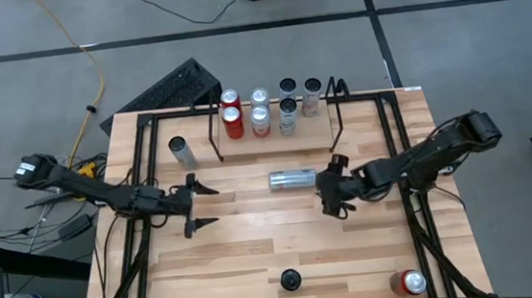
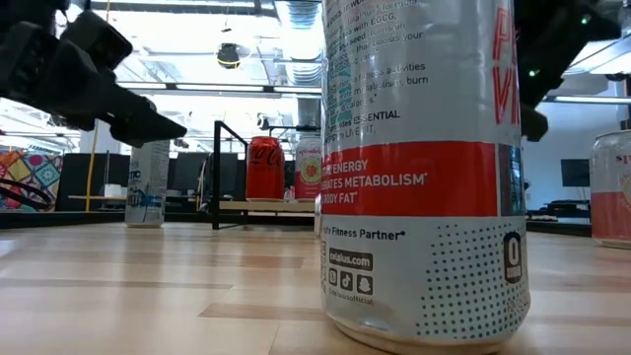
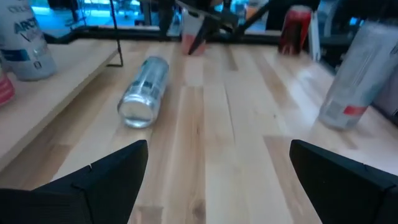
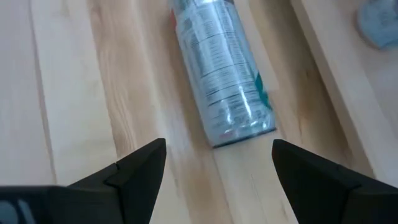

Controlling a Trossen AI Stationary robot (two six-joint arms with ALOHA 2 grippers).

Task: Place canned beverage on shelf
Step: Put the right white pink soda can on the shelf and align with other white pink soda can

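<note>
A silver can (image 1: 293,177) lies on its side on the table's middle, just in front of the shelf; it also shows in the right wrist view (image 4: 227,68) and the left wrist view (image 3: 144,92). The shelf (image 1: 336,104), a low wooden board on black wire legs at the far middle, carries several upright cans (image 1: 260,119). My right gripper (image 1: 331,192) is open and empty, just right of the lying can's end, pointing at it (image 4: 217,168). My left gripper (image 1: 198,203) is open and empty, left of the can, over bare table (image 3: 217,180).
An upright silver can (image 1: 182,151) stands at the far left. A tall can (image 1: 290,280) stands at the near edge and fills the low view (image 2: 419,168). A red can (image 1: 410,282) is at the near right. Black rail frames (image 1: 143,227) run along both table sides.
</note>
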